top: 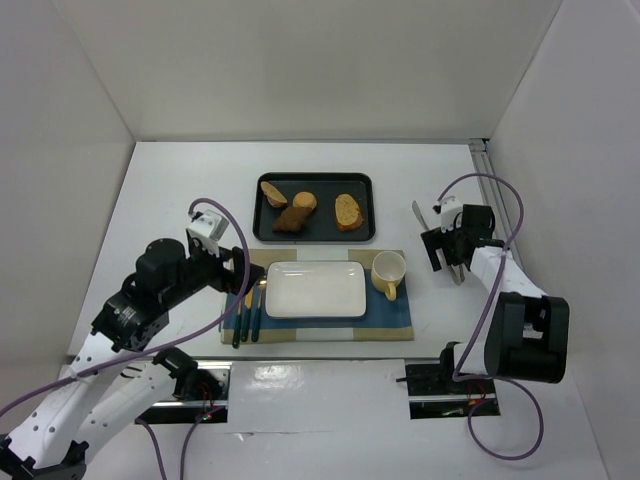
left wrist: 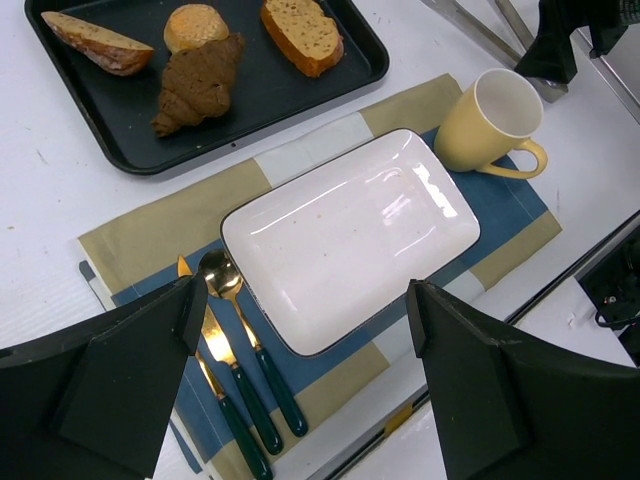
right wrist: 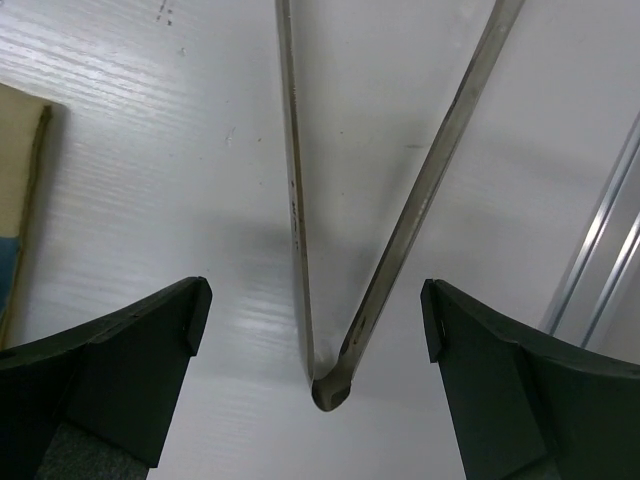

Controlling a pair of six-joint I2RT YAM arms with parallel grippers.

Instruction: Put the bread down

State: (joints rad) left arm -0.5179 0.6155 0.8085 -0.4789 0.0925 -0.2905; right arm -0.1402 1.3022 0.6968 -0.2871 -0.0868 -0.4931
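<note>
The bread (top: 347, 211), a flat golden-tan slice with a browner crust, lies at the right end of the black tray (top: 318, 234); it also shows in the left wrist view (left wrist: 300, 32). My left gripper (top: 240, 276) is open and empty, hovering over the left back corner of the placemat, well short of the tray; in its own view (left wrist: 305, 310) the jaws stand wide apart. My right gripper (top: 447, 260) is open and low over the table on the right. Its jaws straddle the hinge end of metal tongs (right wrist: 400, 230) without touching them.
On the tray also lie a pale crusty piece (top: 273, 193), a small round roll (top: 305, 201) and a dark brown croissant-like chunk (top: 291, 219). A white rectangular plate (top: 315, 290), a yellow mug (top: 388, 270) and green-handled cutlery (top: 248, 312) sit on the placemat (top: 390, 322).
</note>
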